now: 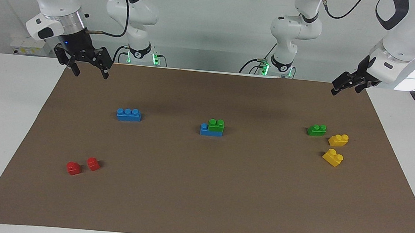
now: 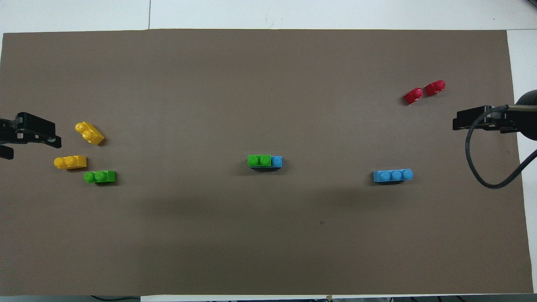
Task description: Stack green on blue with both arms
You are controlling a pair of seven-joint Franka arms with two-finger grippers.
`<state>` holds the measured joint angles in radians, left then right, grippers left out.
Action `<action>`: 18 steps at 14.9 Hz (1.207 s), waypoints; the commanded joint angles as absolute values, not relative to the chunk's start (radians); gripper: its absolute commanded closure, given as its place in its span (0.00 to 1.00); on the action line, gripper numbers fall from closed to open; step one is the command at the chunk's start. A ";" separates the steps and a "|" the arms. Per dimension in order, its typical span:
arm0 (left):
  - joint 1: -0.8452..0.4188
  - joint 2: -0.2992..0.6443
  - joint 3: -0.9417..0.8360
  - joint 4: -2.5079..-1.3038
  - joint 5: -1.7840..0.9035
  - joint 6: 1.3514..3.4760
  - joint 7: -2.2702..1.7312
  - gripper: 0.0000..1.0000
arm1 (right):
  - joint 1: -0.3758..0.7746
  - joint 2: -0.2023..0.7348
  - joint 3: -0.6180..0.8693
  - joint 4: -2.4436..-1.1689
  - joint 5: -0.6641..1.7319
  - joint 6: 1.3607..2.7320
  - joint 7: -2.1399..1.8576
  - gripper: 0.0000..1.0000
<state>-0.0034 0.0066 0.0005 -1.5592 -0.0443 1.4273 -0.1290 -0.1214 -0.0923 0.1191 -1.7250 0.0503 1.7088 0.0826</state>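
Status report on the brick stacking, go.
Left gripper and right gripper open, empty, raised at the mat's short ends. Green brick sits on blue brick mid-mat. Spare green brick and spare blue brick untouched. Nothing in the way.

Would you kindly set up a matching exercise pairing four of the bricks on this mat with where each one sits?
Things:
1. stacked green brick
2. loose green brick
3. loose blue brick
4. red bricks

Places:
A. beside the yellow bricks
B. alone on the mat, toward the right arm's end
C. farthest from the robots
D. on the blue brick at mid-mat

Pairs: 1-D, 2-A, 3-B, 4-C
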 commanded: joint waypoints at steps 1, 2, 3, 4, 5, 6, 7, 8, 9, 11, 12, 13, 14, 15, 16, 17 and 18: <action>-0.005 -0.002 0.003 -1.552 -0.057 1.427 -0.068 0.00 | -0.127 -0.080 0.123 -1.698 0.037 1.684 0.060 0.00; -0.003 -0.002 0.003 -1.552 -0.057 1.427 -0.042 0.00 | -0.127 -0.080 0.123 -1.697 0.035 1.683 0.060 0.00; -0.003 -0.002 0.003 -1.552 -0.051 1.427 -0.016 0.00 | -0.127 -0.080 0.123 -1.695 0.034 1.681 0.058 0.00; -0.006 -0.002 0.003 -1.552 -0.029 1.428 0.003 0.00 | -0.126 -0.077 0.123 -1.690 0.034 1.681 0.060 0.00; -0.011 0.000 0.003 -1.552 -0.009 1.430 0.015 0.00 | -0.115 -0.069 0.115 -1.690 0.037 1.683 0.060 0.00; -0.012 -0.002 0.003 -1.552 -0.008 1.433 0.015 0.00 | -0.079 -0.071 0.106 -1.689 0.029 1.686 0.061 0.00; -0.012 0.000 0.003 -1.552 -0.008 1.433 0.015 0.00 | -0.052 -0.071 0.083 -1.689 0.029 1.693 0.064 0.00; -0.011 -0.002 0.003 -1.552 -0.008 1.433 0.015 0.00 | -0.034 -0.069 0.062 -1.689 0.029 1.695 0.064 0.00; -0.011 -0.002 0.003 -1.552 -0.008 1.433 0.014 0.00 | -0.005 -0.068 0.029 -1.689 0.029 1.695 0.064 0.00; -0.012 0.000 0.003 -1.551 -0.008 1.434 0.012 0.00 | 0.044 -0.061 -0.037 -1.678 0.028 1.695 0.064 0.00; -0.012 -0.002 0.003 -1.552 -0.008 1.434 0.012 0.00 | 0.046 -0.054 -0.047 -1.666 0.028 1.692 0.063 0.00; -0.012 0.000 0.003 -1.551 -0.008 1.434 0.012 0.00 | 0.038 -0.051 -0.046 -1.657 0.028 1.683 0.063 0.00; -0.012 -0.002 0.003 -1.551 -0.008 1.434 0.012 0.00 | 0.035 -0.045 -0.046 -1.646 0.028 1.675 0.061 0.00; -0.011 -0.002 0.003 -1.552 -0.008 1.434 0.012 0.00 | 0.028 -0.041 -0.046 -1.640 0.028 1.668 0.061 0.00; -0.009 0.000 0.003 -1.551 -0.008 1.436 0.012 0.00 | 0.025 -0.041 -0.046 -1.638 0.028 1.666 0.061 0.00; -0.009 -0.002 0.003 -1.552 -0.008 1.437 0.011 0.00 | 0.023 -0.041 -0.046 -1.638 0.026 1.666 0.063 0.00; -0.008 -0.002 0.003 -1.552 -0.008 1.437 0.011 0.00 | 0.023 -0.041 -0.048 -1.640 0.025 1.664 0.063 0.00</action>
<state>-0.0042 0.0043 0.0000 -1.5574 -0.0252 1.4304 0.0004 0.0311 -0.0600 -0.0496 -1.6722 0.0501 1.6937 0.0797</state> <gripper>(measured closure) 0.000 0.000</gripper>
